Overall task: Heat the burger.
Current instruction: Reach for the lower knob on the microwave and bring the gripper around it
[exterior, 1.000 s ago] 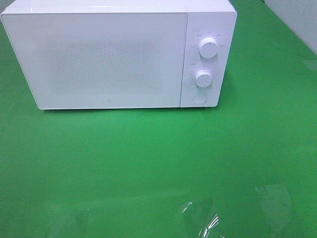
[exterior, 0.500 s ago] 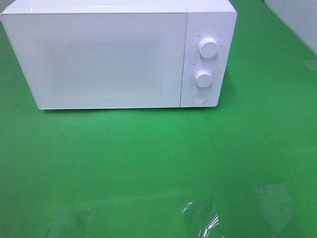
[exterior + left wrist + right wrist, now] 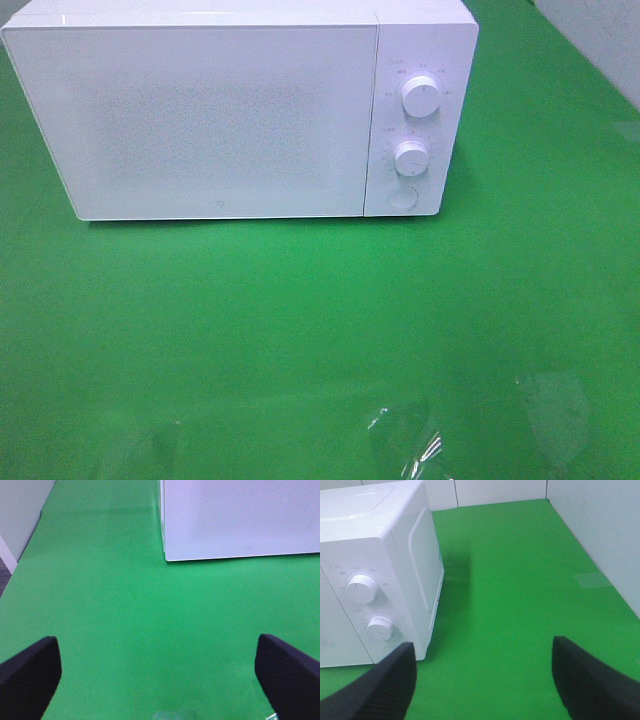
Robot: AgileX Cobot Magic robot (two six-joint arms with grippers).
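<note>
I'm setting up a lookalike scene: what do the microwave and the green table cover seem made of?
Microwave: smooth white shell, likely plastic or painted metal, slight sheen; door front finely speckled.
Green table cover: matte sheet, possibly cloth or mat; flat colour, little shine.

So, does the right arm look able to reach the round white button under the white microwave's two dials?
Probably yes: the right gripper is open and empty, with only green mat between it and the round white button.
</note>
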